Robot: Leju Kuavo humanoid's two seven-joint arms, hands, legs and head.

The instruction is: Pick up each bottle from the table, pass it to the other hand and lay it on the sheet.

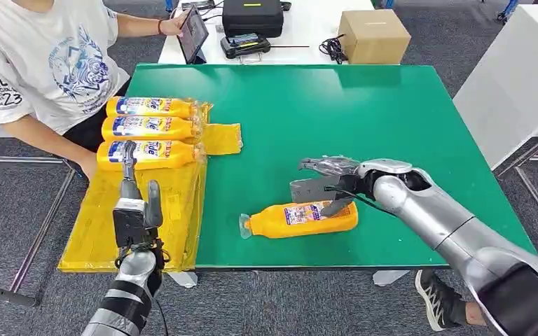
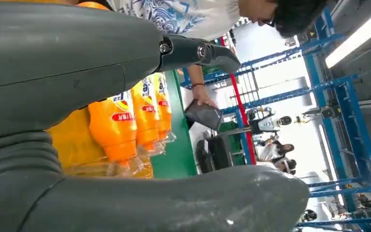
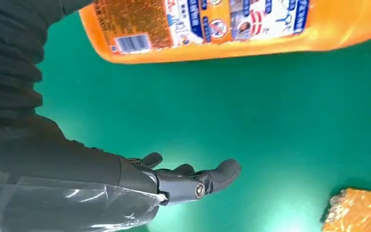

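One orange bottle (image 1: 301, 219) lies on its side on the green table (image 1: 336, 112) near the front edge, cap end toward the sheet. My right hand (image 1: 322, 185) hovers just behind it, fingers apart and empty; in the right wrist view the bottle (image 3: 241, 29) lies beside the hand (image 3: 77, 169) with bare table between it and the fingers (image 3: 198, 181). Three more orange bottles (image 1: 150, 129) lie side by side at the far end of the yellow sheet (image 1: 98, 231). My left hand (image 1: 136, 210) stands upright over the sheet, open and empty, facing those bottles (image 2: 113, 128).
A person (image 1: 42, 63) sits at the table's far left corner, one hand on a tablet (image 1: 192, 31). A cardboard box (image 1: 373, 35) and a black case (image 1: 252, 15) stand on the white table behind. Another white table (image 1: 518, 84) stands to the right.
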